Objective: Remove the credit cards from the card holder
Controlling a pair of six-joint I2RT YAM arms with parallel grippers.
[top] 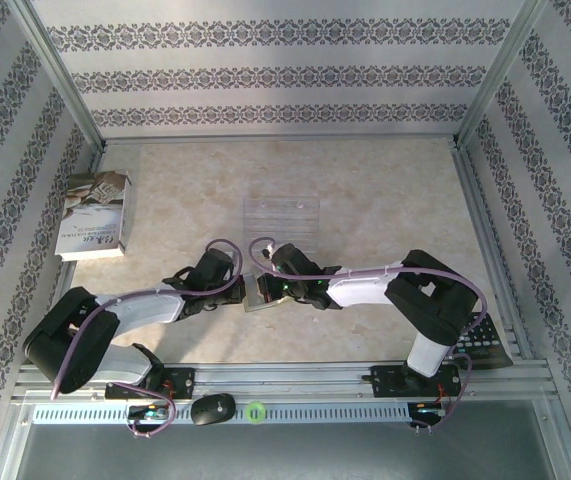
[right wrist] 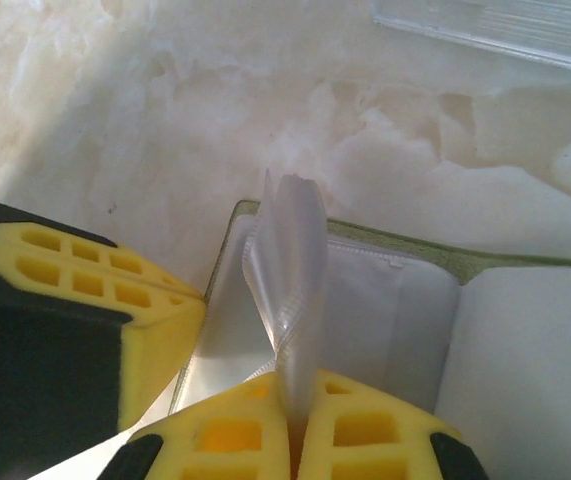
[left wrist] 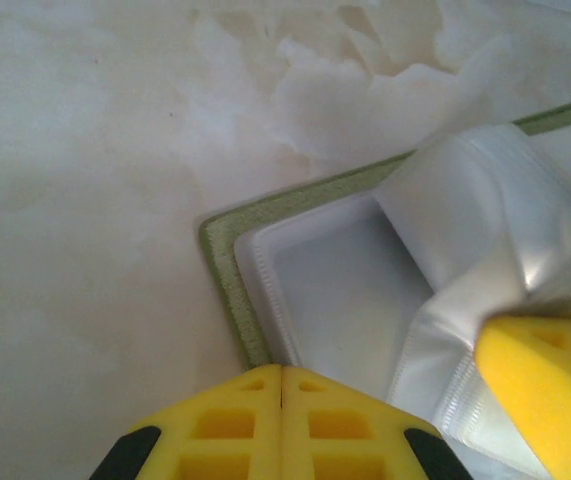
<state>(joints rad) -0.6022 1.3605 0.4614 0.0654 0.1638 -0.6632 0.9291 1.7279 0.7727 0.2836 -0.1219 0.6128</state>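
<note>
Lifting a clear pocket leaf (right wrist: 290, 270) of the open card holder (top: 258, 298), midway along the tabletop's (top: 385, 180) near edge. The right gripper (right wrist: 295, 440) jaws clench the leaf; the left gripper (left wrist: 281, 425) jaws are closed on the holder's rim. Advice: pin the holder flat and raise the leaf gently to expose the pocket beneath.

Card holder (top: 258, 295) lies open on the table (top: 385, 200), front centre. Olive-green rim (left wrist: 227, 290), pale grey-white inside. Clear pocket sleeves (right wrist: 290, 265) pulled up off the inside, one standing upright, twisted and creased.
</note>
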